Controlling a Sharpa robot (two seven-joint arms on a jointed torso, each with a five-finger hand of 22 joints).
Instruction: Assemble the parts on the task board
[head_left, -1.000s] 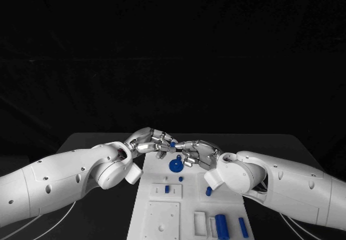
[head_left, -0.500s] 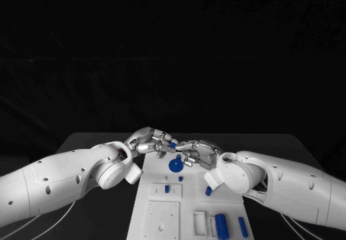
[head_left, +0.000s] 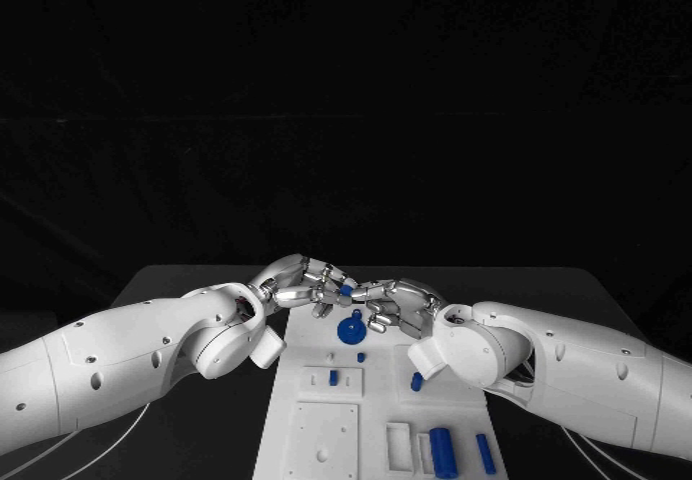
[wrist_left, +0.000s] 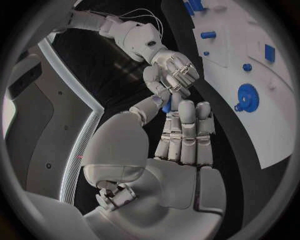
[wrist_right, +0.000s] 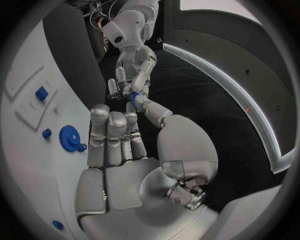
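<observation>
— Where were the two hands at that moment?

— Both met over the far end of the task board (head_left: 378, 392), fingertips together. The left hand (head_left: 300, 281) reached in from the left, the right hand (head_left: 398, 304) from the right, and a small blue part (head_left: 345, 290) sat between them.

— Who was holding that part?

— In the left wrist view the small blue part (wrist_left: 166, 105) was against the thumb of the left hand (wrist_left: 181, 135), while the fingertips of the right hand (wrist_left: 170, 70) touched it from the far side. The right wrist view showed the same: the blue piece (wrist_right: 133, 98) caught where the thumb of the right hand (wrist_right: 122, 150) met the fingers of the left hand (wrist_right: 131, 70). Both hands were on it; which one carried the weight I could not tell.

— And the rest of the parts?

— A blue gear (head_left: 351, 327) lay on the board just near of the hands, with a small blue peg (head_left: 361, 357) near of it. Nearer still a short blue block (head_left: 333, 378) stood in a recessed plate, another blue piece (head_left: 417, 381) lay beside the right wrist, and a thick blue cylinder (head_left: 443, 452) and a thin blue rod (head_left: 486, 454) lay side by side at the near right of the board
</observation>
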